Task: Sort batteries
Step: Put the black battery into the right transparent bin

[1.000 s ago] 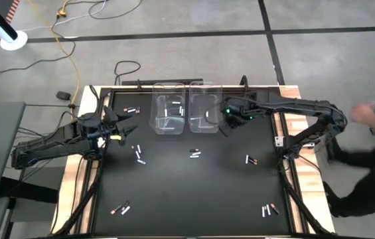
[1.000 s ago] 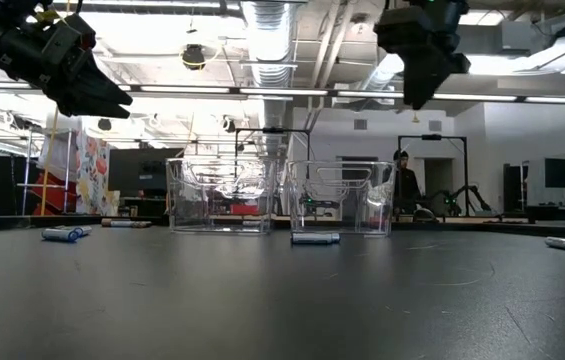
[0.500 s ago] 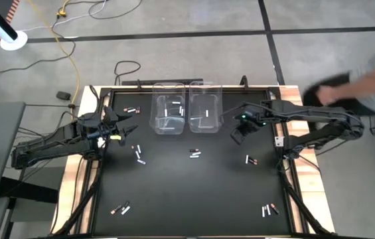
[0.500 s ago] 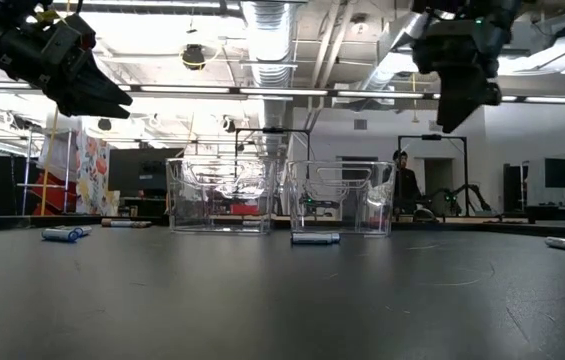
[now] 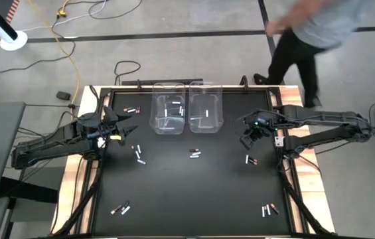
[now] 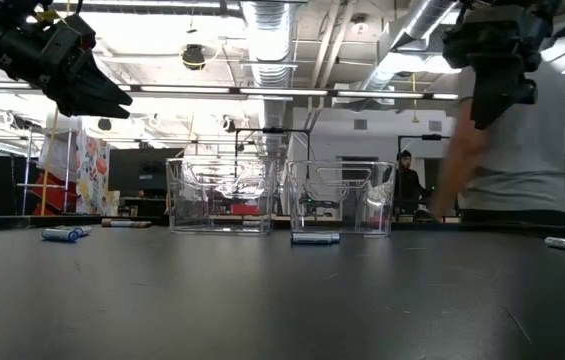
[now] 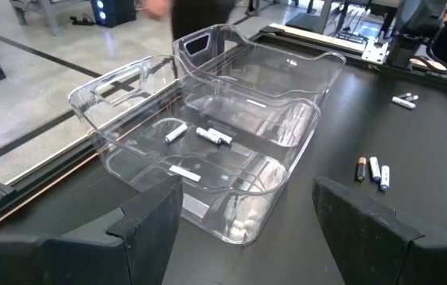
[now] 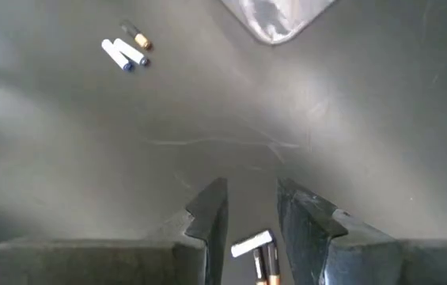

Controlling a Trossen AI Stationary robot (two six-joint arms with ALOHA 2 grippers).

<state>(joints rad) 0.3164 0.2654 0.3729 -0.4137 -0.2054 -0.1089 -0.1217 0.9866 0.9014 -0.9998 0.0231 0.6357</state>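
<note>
on the black table [image 5: 194, 192] we see scattered batteries [image 5: 195, 154], two clear bins [image 5: 167, 109], a person [image 5: 306, 30] passing behind, both grippers [image 5: 126, 131] [image 5: 245, 141] spread, empty.

Batteries [image 5: 195, 154] — slim white and copper cylinders — lie scattered flat, several inside one bin [image 5: 168, 117].

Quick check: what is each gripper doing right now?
Left gripper: open, empty, facing the clear bins.
Right gripper: open, empty, above three batteries.
</note>
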